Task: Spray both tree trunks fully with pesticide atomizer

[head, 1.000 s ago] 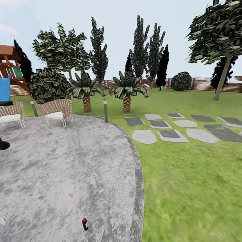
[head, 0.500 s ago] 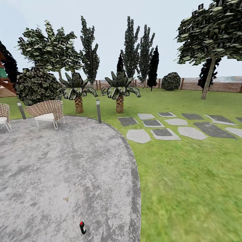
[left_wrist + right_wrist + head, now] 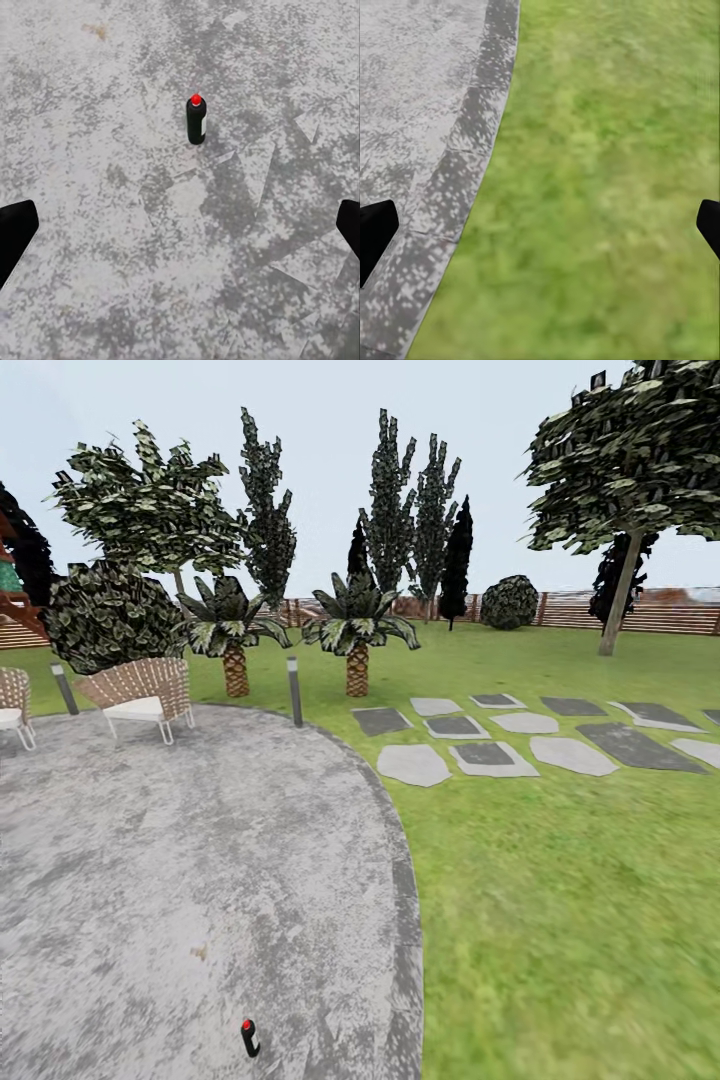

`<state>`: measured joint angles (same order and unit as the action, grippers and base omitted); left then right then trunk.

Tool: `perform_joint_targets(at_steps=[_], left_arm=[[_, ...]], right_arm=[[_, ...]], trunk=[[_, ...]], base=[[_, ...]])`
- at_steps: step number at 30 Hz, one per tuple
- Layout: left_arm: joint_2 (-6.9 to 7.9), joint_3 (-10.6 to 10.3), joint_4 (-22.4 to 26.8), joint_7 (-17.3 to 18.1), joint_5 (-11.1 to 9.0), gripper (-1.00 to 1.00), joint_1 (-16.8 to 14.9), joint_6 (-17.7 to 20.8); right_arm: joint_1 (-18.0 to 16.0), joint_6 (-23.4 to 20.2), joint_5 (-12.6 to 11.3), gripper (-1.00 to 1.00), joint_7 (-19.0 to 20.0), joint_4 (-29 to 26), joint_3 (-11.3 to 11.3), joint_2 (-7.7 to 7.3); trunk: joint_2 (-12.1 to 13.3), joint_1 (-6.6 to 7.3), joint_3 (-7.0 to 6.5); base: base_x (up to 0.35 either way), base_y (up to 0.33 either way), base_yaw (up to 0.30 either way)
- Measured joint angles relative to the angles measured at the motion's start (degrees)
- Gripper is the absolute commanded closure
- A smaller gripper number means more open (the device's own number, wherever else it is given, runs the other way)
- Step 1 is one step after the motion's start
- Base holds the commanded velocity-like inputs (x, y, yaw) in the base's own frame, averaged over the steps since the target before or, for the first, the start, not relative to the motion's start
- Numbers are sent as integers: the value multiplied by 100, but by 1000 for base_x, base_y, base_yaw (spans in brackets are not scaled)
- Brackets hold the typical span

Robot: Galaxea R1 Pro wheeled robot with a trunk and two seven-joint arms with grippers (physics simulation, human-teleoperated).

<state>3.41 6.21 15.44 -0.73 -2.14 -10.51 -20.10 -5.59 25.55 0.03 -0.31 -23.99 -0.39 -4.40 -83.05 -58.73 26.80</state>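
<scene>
The atomizer [image 3: 250, 1037] stands upright on the paving [image 3: 150, 860], red top up, well inside the kerb [image 3: 472, 135]; in the left wrist view it [image 3: 196, 120] sits ahead of the left gripper [image 3: 180, 232], between its wide-spread, empty fingers [image 3: 15, 232]. The right gripper [image 3: 540, 232], equally open and empty, hangs over the kerb and grass [image 3: 607, 187]; the left arm looks nearer.

Bright, even daylight under a pale, hazy sky [image 3: 330, 420], with no clear sun direction. Nothing casts a distinct shadow on the stone floor [image 3: 180, 860]. The lawn [image 3: 570, 920] looks smeared and blurry up close. Tree foliage appears blocky and low-resolution. No glare.
</scene>
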Motion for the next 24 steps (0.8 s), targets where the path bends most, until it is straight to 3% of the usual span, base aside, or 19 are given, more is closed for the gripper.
perform_joint_targets(at_steps=[9,17,20,22,24], left_arm=[[1,0,-2,0,-2,-100,-2,-2],[-9,14,36,-10,-20,-100,-46,31],[-44,-3,234,-6,16,-100,-613,105],[-49,-33,264,-28,32,-100,-1438,205],[-62,-41,271,-113,36,-100,-1619,342]], right_arm=[[2,-2,-3,-100,-1,1,-2,-1],[0,-5,-3,-100,2,-8,10,7],[-79,-14,9,-100,6,-486,21,16],[-451,-70,20,-100,11,-1087,26,25],[-694,-157,21,-100,10,-1233,33,48]], trunk=[[0,0,0],[0,0,0],[0,0,-2],[0,0,-3],[0,0,-2]], base=[[21,259,-192],[11,31,-104],[0,0,-2],[0,0,0],[0,0,0]])
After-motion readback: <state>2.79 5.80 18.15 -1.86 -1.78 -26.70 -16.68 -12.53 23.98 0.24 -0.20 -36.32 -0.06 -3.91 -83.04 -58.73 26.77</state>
